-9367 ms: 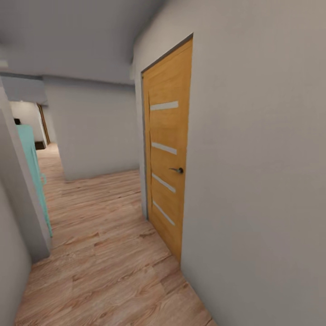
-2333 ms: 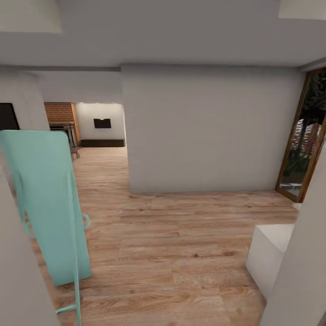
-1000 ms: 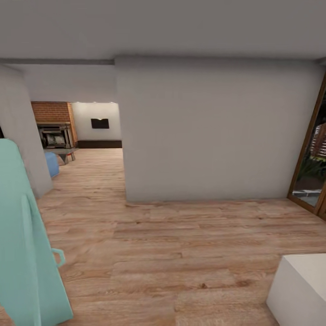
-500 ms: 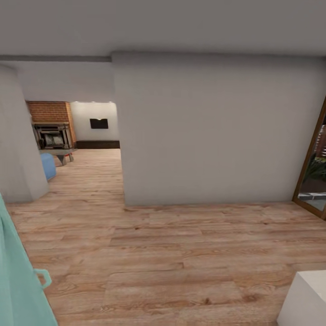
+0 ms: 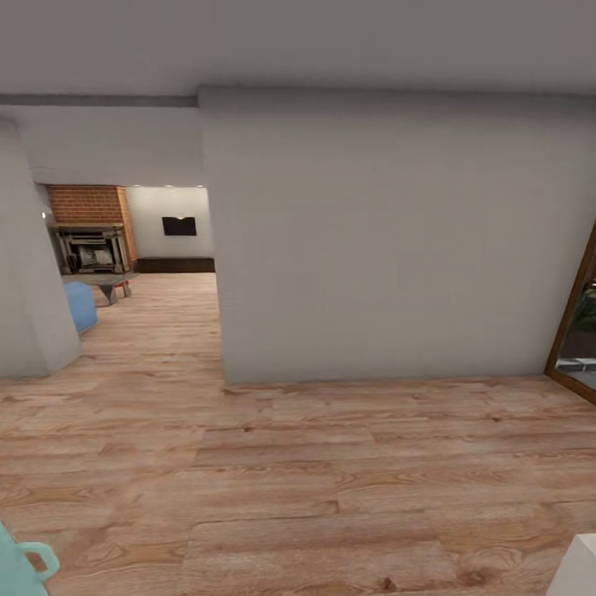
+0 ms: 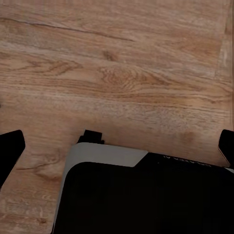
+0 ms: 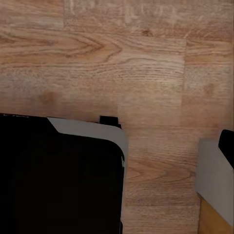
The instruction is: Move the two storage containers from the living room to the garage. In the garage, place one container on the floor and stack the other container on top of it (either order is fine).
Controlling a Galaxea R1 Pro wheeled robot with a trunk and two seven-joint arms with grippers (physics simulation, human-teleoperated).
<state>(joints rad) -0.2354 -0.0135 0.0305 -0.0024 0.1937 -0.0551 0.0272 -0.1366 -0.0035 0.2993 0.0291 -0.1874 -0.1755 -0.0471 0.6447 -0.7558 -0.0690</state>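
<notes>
A: Head view first?
B: Wood plank floor [image 5: 331, 463] across the foreground. Straight ahead, a plain grey wall [image 5: 389, 240]. Left of it, an opening onto the living room [image 5: 141, 248], well off: brick fireplace [image 5: 91, 228] on its left side, black TV [image 5: 179, 225] on the far wall, a blue object [image 5: 79, 305] on the planks near the fireplace.

A: Edges of that view?
B: Wood-framed glass door [image 5: 578, 319] at the right edge, a teal handle [image 5: 33, 563] at the lower left corner, a white corner [image 5: 579, 567] at the lower right.

A: Left wrist view?
B: Looking down on planks and on the robot's base [image 6: 146, 195], black with a pale grey rim. Left gripper [image 6: 117, 146] spread wide: 2 dark fingertips [image 6: 9, 148], 1 at each side edge, nothing between but floor and base.

A: Right wrist view?
B: Planks again, the same black base, a pale grey slab [image 7: 214, 175] beside it. Of the right gripper [image 7: 117, 146], just 1 dark fingertip [image 7: 227, 144] at the side edge; spread or closed, cannot tell.
</notes>
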